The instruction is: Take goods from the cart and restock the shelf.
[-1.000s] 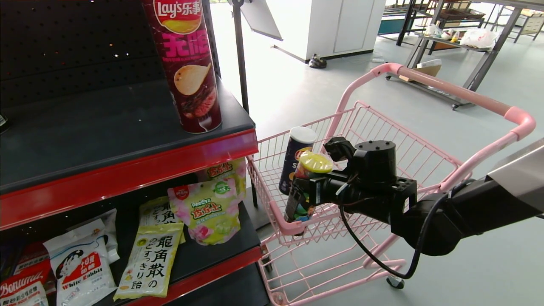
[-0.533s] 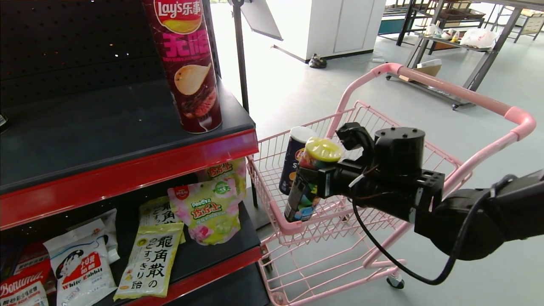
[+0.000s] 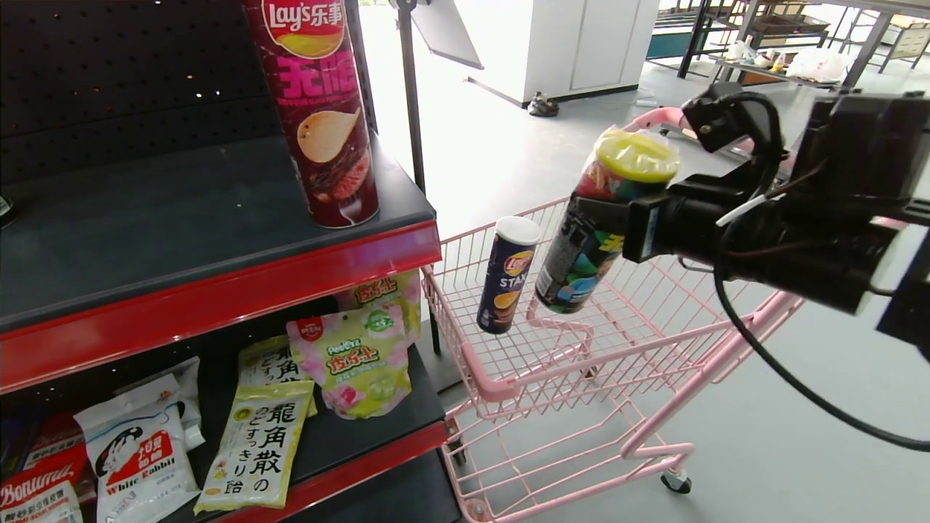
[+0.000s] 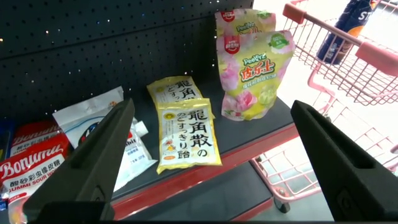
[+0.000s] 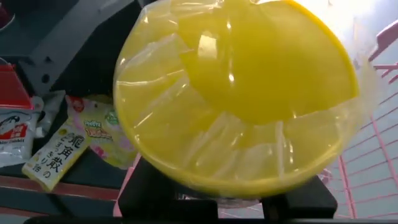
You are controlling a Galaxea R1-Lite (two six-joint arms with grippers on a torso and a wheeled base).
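My right gripper point(image 3: 597, 221) is shut on a chip can with a yellow lid point(image 3: 581, 261), holding it tilted in the air above the pink cart point(image 3: 792, 168). The can's yellow lid point(image 5: 242, 93) faces the right wrist camera. A dark blue can with a white lid point(image 3: 506, 276) leans inside the cart near its front corner. A tall maroon chip can point(image 3: 320, 109) stands on the upper shelf point(image 3: 182, 218) near its right end. My left gripper point(image 4: 214, 168) is open in front of the lower shelf, with nothing between its fingers point(image 4: 93, 168).
Candy bags lie on the lower shelf: a yellow one point(image 4: 186, 134), a pink-green one point(image 4: 252, 68) and white and red ones at the left point(image 4: 37, 155). The upper shelf's red front edge point(image 3: 240, 290) juts out toward the cart. Tables and racks stand far behind.
My right gripper has lifted the yellow-lidded can up out of the cart basket and carried it higher and to the right. The blue can stays in the cart.
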